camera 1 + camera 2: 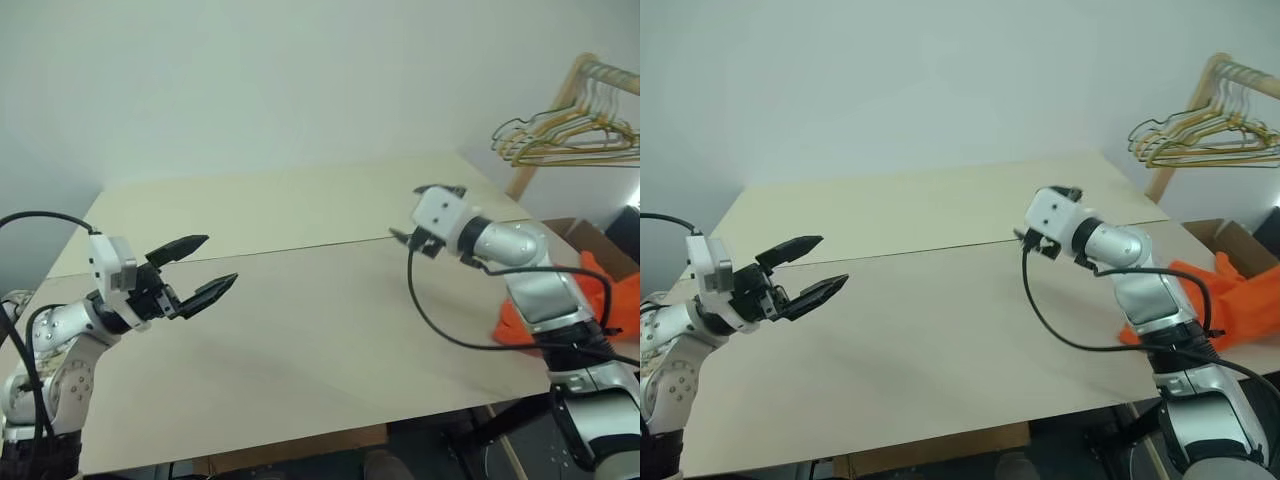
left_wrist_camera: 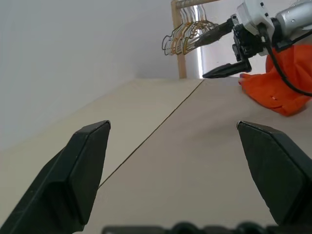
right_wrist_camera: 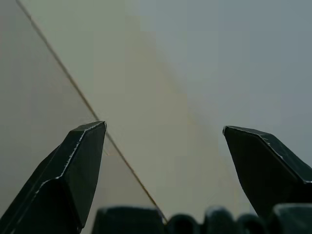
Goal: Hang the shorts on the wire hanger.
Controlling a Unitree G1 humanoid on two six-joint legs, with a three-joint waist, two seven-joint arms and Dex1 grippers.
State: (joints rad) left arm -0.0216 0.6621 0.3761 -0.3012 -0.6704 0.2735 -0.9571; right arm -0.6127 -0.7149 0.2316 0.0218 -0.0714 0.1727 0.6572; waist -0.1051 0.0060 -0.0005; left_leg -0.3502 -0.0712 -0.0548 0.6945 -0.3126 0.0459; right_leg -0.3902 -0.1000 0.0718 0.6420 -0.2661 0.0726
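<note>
Pale wooden table (image 1: 300, 330) stretches under both arms, the left gripper (image 1: 205, 270) and right gripper (image 3: 163, 146) each hovering empty with jaws spread wide, while the shorts (image 1: 1230, 290) lie crumpled at the table's right edge, behind the right arm.

A bare test room or robotics lab is suggested rather than a lived-in home. A plain pale wooden table (image 1: 300, 330), made of two boards joined along a seam, is set against an unadorned white wall (image 1: 250, 80). A wooden clothes rack (image 1: 560, 110) hung with bunched wire hangers (image 1: 570, 140) is seen at the far right corner, and an open cardboard box (image 1: 1238, 245) is placed on the floor beside the table.
</note>
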